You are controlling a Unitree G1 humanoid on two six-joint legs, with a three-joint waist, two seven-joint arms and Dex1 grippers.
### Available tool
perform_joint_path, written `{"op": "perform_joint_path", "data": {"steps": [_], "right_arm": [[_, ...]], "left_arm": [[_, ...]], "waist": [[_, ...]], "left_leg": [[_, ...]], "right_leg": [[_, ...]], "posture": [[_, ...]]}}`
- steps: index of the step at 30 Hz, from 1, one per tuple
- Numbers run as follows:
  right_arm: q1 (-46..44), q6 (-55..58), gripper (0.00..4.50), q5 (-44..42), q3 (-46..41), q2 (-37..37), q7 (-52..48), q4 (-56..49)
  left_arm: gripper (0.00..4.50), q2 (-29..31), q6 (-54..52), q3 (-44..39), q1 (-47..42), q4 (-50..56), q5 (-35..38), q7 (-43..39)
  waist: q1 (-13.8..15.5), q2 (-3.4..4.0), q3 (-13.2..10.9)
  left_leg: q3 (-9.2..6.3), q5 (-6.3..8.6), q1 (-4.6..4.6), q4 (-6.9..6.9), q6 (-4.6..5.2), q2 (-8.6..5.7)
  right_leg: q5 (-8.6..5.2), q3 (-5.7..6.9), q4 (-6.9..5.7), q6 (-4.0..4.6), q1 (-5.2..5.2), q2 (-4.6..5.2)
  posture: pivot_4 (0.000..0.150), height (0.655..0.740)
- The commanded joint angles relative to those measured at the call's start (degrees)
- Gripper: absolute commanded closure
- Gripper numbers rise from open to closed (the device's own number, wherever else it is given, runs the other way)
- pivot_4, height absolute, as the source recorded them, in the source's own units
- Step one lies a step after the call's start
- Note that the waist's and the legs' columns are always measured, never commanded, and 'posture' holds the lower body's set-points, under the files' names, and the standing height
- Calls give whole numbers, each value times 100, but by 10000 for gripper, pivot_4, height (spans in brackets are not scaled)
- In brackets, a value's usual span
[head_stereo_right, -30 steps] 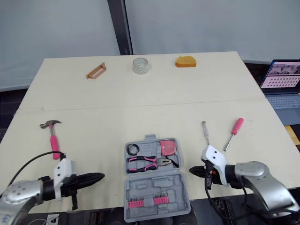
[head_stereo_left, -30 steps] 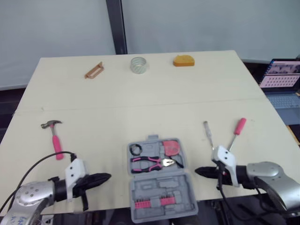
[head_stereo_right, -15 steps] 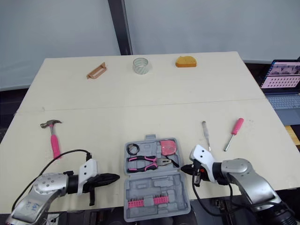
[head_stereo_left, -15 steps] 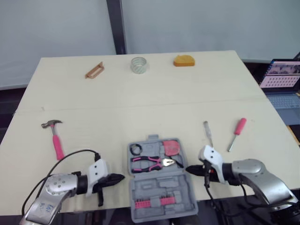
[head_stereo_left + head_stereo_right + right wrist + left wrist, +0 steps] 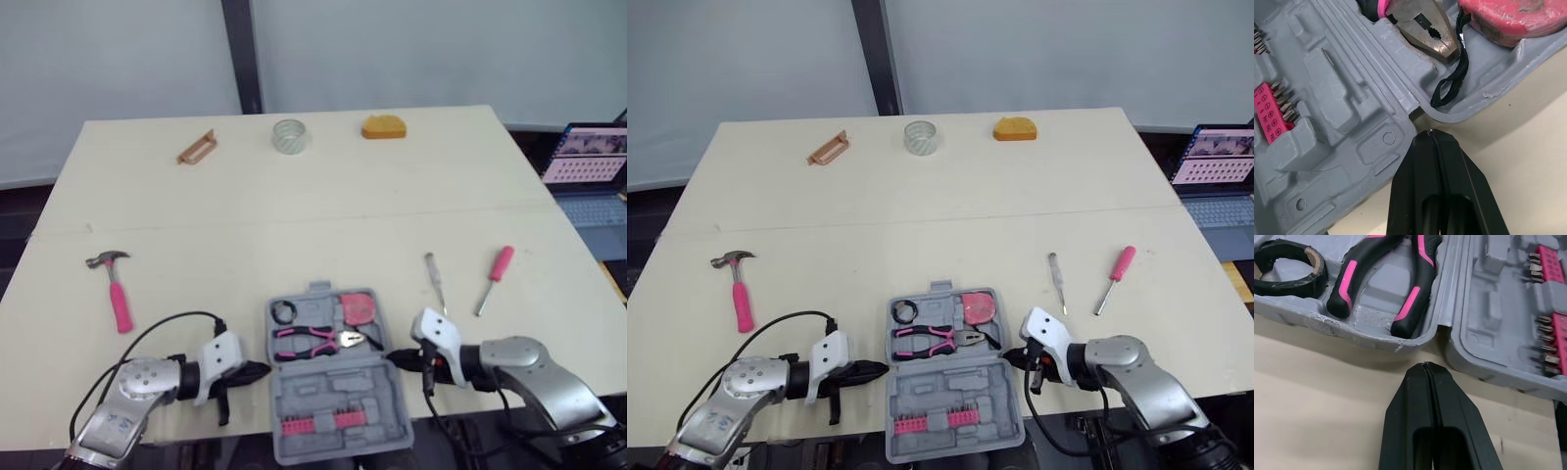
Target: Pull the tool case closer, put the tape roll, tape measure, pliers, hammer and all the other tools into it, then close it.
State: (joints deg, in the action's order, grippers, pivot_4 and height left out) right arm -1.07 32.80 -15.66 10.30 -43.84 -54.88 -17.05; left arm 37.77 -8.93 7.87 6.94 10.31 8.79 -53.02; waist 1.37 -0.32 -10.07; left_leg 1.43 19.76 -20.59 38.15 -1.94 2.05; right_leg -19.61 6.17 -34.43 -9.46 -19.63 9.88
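The tool case lies open at the near edge of the counter, and only a thin strip of its front end reaches past that edge. A long pull that way could tip it off and spill the pliers inside. The left gripper is pressed together and empty, pointing at the case's left side by the hinge. The right gripper, also pressed together and empty, sits just beside the right side. Whether either touches, I cannot tell. Such narrow tips could slip off the rim.
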Motion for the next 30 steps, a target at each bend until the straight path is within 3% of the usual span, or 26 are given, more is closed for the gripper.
{"op": "perform_joint_path", "data": {"steps": [1, 30], "right_arm": [[36, 32, 45000, -31, -16, 17, 35, -95], [-379, 289, 45000, -51, -85, 432, 370, -104]], "left_arm": [[44622, -71, 94, 91, -61, -13, -55, 33], [44622, -463, 271, 140, -594, -627, -264, 388]], "waist": [[0, 0, 0], [10, 2, 1]], "left_leg": [[0, 0, 0, 0, 0, 0], [0, -2, 1, 5, -1, 0]], "right_leg": [[0, 0, 0, 0, 0, 0], [1, 0, -7, -1, 0, 0]], "posture": [[1500, 7400], [1500, 7400]]}}
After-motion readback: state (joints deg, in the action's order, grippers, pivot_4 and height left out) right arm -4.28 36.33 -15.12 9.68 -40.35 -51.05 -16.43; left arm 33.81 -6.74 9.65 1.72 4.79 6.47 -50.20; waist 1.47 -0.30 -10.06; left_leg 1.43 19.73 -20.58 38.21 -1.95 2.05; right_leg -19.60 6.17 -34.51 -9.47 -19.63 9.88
